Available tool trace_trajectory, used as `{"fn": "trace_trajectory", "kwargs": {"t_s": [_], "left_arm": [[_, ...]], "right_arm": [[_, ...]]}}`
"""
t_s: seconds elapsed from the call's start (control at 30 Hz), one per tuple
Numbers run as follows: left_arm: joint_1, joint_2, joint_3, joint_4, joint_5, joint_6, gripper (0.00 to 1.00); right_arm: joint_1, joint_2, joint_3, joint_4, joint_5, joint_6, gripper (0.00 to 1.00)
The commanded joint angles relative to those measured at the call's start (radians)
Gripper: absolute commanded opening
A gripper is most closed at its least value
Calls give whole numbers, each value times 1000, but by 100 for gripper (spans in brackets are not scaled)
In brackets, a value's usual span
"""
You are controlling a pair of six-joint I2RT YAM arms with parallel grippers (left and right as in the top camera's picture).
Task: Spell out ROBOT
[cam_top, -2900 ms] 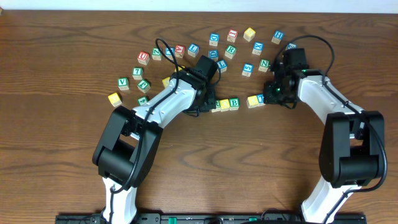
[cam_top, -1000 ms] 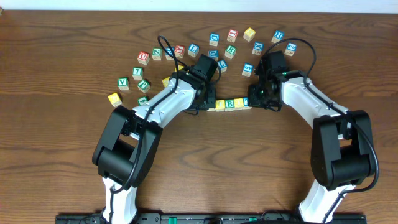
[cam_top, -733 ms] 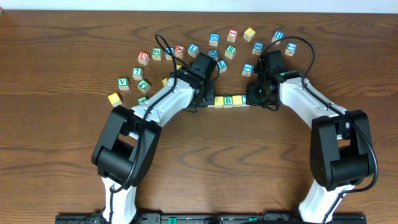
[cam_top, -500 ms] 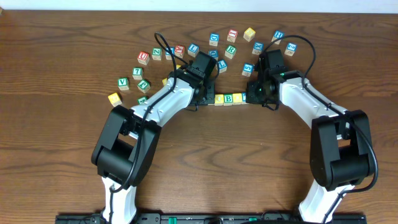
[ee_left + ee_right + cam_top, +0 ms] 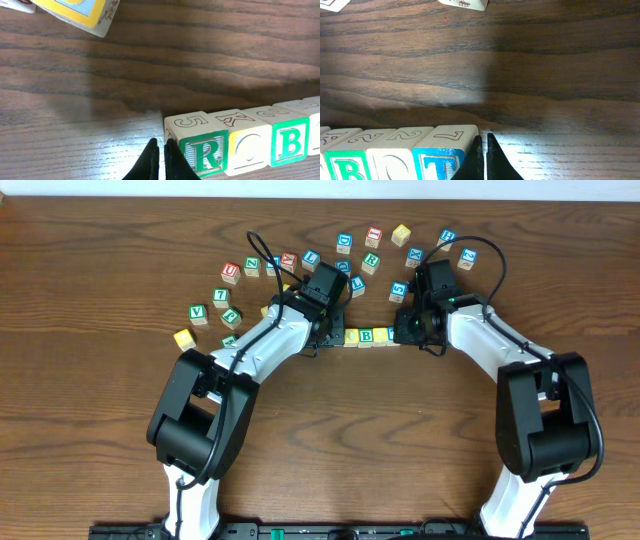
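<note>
- Five cubes now read ROBOT (image 5: 366, 337) on the bench (image 5: 100, 430); your right pincer (image 5: 483, 152), pressed together, has shoved T (image 5: 440, 162) in, closing the gap.
- Your left pincer (image 5: 162, 155), also pressed together, flanks R (image 5: 207, 155); the spelling looks done.

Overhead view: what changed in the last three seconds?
The right gripper, shut, slid the T cube and its yellow neighbour left until they closed the gap to the B cube. The left gripper stayed shut at the R cube; loose cubes stayed put.

Cube row (image 5: 367, 337) on table (image 5: 100, 430): left gripper (image 5: 332, 338) at one end, right gripper (image 5: 402, 335) at other. Loose cubes (image 5: 372, 260) arc beyond.
</note>
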Motion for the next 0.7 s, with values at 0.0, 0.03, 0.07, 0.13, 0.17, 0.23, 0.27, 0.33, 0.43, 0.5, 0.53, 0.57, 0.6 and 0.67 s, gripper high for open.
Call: {"fn": "trace_trajectory", "kwargs": {"t_s": [0.0, 0.03, 0.07, 0.13, 0.17, 0.23, 0.27, 0.33, 0.43, 0.5, 0.53, 0.57, 0.6, 0.67], "left_arm": [[-17, 2, -4, 16, 66, 6, 8], [-17, 2, -4, 16, 66, 6, 7], [-17, 2, -4, 16, 66, 6, 8], [-17, 2, -4, 15, 66, 6, 7], [-17, 2, -4, 15, 66, 6, 7], [-17, 2, -4, 15, 65, 6, 7], [-17, 2, -4, 15, 58, 6, 7], [-17, 2, -4, 13, 43, 6, 7], [-17, 2, -4, 13, 44, 6, 8], [-17, 4, -4, 16, 44, 6, 7], [-17, 6, -4, 18, 44, 6, 7], [-17, 10, -4, 19, 44, 6, 7], [-17, 13, -4, 20, 44, 6, 8], [-17, 18, -4, 20, 44, 6, 7]], "right_arm": [[33, 11, -2, 11, -111, 22, 1], [33, 11, -2, 12, -114, 23, 1], [33, 11, -2, 16, -123, 23, 1], [33, 11, -2, 20, -135, 27, 1], [35, 11, -2, 22, -137, 34, 1], [43, 11, -2, 30, -137, 43, 1], [47, 11, -2, 33, -137, 45, 1], [58, 11, -2, 39, -136, 47, 1], [64, 11, -2, 50, -136, 48, 1], [64, 11, -2, 53, -136, 48, 1], [64, 11, -2, 53, -136, 48, 1], [65, 11, -2, 52, -136, 49, 1], [65, 12, -2, 52, -135, 52, 1], [65, 14, -2, 53, -135, 52, 1]]}}
